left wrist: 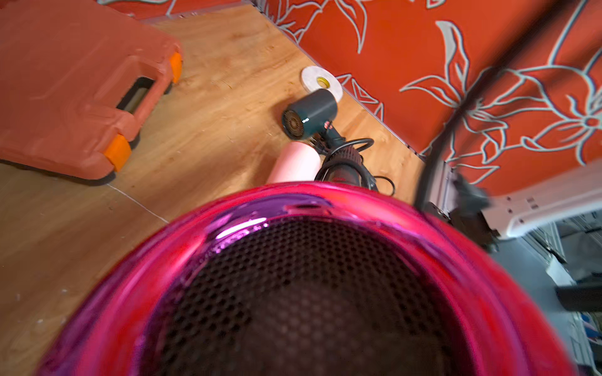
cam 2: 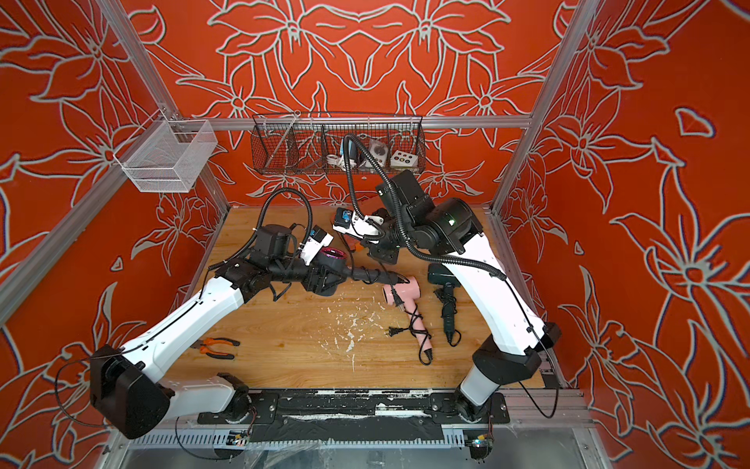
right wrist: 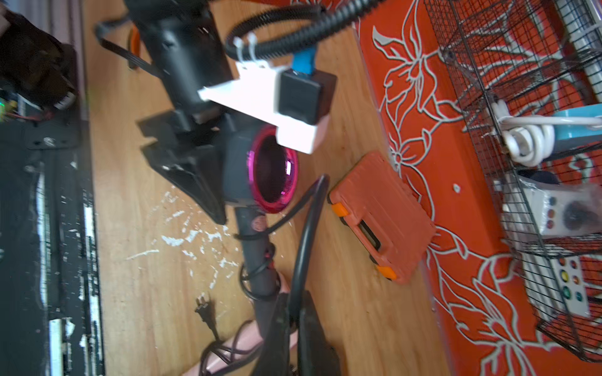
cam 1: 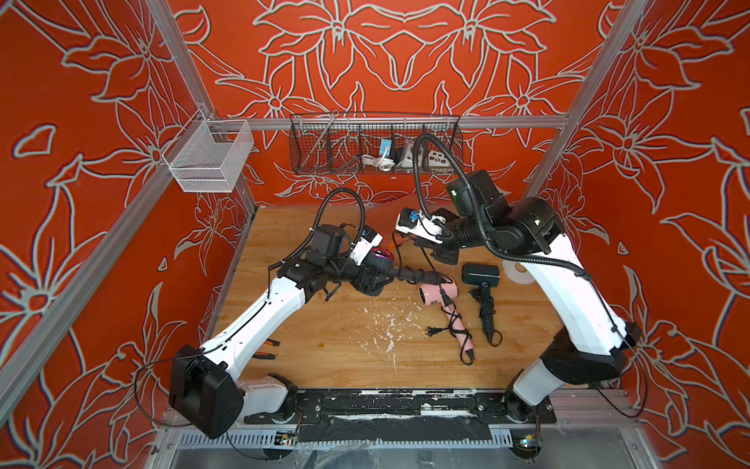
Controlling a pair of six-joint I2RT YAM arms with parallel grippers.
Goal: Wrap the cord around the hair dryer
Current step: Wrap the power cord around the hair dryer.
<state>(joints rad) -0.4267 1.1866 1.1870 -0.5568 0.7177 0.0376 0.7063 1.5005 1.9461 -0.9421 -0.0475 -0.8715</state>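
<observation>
three hair dryers [cam 1: 437, 293], two baskets [cam 1: 211, 162], one case [right wrist: 381, 215]

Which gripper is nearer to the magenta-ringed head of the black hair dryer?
Left. The left gripper clamps the hair dryer by its head. The right gripper is shut on the cord near the handle's end, away from the head.

Left gripper [cam 1: 367, 282] clasping a black hair dryer [cam 1: 383, 262] with magenta ring, cord [cam 1: 418, 278] coiled round its handle, right gripper [cam 1: 443, 259] closed just above, pink hair dryer [cam 1: 440, 293] and dark hair dryer [cam 1: 481, 274] lying alongside on wooden table [cam 1: 324, 337], white tape roll [cam 1: 515, 270] behind
</observation>
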